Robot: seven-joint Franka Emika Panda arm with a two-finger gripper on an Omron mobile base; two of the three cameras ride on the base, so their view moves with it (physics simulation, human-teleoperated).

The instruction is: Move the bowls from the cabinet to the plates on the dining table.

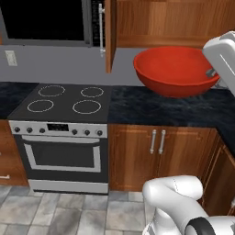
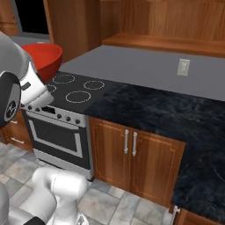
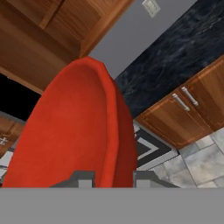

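Observation:
A glossy red bowl (image 1: 174, 69) hangs tilted in the air above the dark counter, just below the open wooden cabinet (image 1: 174, 20). My gripper (image 3: 114, 179) is shut on the bowl's rim, with one fingertip (image 3: 85, 177) on either side of the wall. In the hand view the red bowl (image 3: 74, 131) rises edge-on right in front of the camera. From the right base view the red bowl (image 2: 44, 57) peeks out behind my white forearm, over the stove. The cabinet (image 2: 162, 22) stands open with a bare wooden shelf. The plates and the dining table are out of view.
The cabinet door (image 1: 110, 34) stands open toward me, left of the bowl. Below are a black stove (image 1: 69, 98) with an oven, a black marbled counter (image 1: 160, 108) and low wood cupboards (image 1: 156, 151). A microwave (image 1: 46, 20) hangs at upper left. Grey tiled floor lies in front.

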